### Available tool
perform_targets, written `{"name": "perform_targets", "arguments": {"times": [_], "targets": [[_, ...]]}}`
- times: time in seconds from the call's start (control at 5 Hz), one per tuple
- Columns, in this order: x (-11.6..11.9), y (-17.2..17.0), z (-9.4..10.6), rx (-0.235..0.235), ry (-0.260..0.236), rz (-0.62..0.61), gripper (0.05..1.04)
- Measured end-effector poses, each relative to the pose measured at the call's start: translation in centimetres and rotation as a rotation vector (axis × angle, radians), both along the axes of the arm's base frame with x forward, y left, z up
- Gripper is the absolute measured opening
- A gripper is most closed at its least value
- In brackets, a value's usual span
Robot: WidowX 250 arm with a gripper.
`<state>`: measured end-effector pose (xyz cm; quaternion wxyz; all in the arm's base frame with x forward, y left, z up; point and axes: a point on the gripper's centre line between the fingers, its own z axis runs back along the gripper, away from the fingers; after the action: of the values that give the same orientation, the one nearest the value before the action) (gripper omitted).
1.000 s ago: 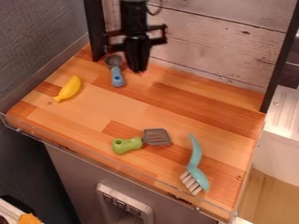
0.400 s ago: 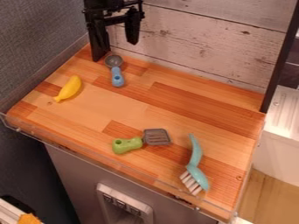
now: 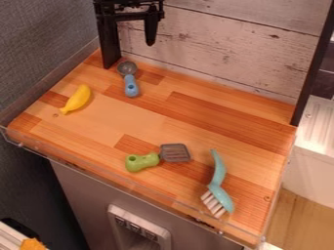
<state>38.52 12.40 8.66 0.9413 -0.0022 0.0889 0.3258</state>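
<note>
The black gripper (image 3: 132, 35) hangs at the upper left of the camera view, in front of the pale plank wall. It stands open with nothing between its fingers, its left side overlapping the dark post. Below it on the wooden top lies a scoop (image 3: 131, 86) with a grey bowl and blue handle, apart from the gripper. A yellow banana (image 3: 77, 98) rests to the left. Toward the front is a spatula (image 3: 142, 162) with a green handle and grey slotted head. At the front right lies a teal brush (image 3: 219, 190) with white bristles.
A dark post (image 3: 106, 54) stands at the back left corner and another post (image 3: 310, 73) at the right. The plank wall (image 3: 221, 53) closes the back. A clear raised rail (image 3: 98, 171) runs along the front edge of the wooden counter (image 3: 215, 114).
The gripper has moved up and left from above the scoop, and its fingers have spread apart. The scoop, banana, spatula and brush lie as before.
</note>
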Motion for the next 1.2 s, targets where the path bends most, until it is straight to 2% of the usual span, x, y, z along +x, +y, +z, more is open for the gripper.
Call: {"name": "perform_targets", "arguments": {"times": [0.2,0.4,0.8,1.0,1.2], "targets": [[0.3,0.1,-1.3,-0.005,0.001,-0.049,0.995],[0.4,0.0,-3.0,-0.007,-0.001,0.004,0.994],[0.8,-0.8,-7.0,-0.016,-0.003,0.273,0.995],[0.9,-0.9,-7.6,-0.017,-0.008,0.349,0.937],[0.9,-0.9,-7.8,-0.019,-0.014,0.348,0.659]]}}
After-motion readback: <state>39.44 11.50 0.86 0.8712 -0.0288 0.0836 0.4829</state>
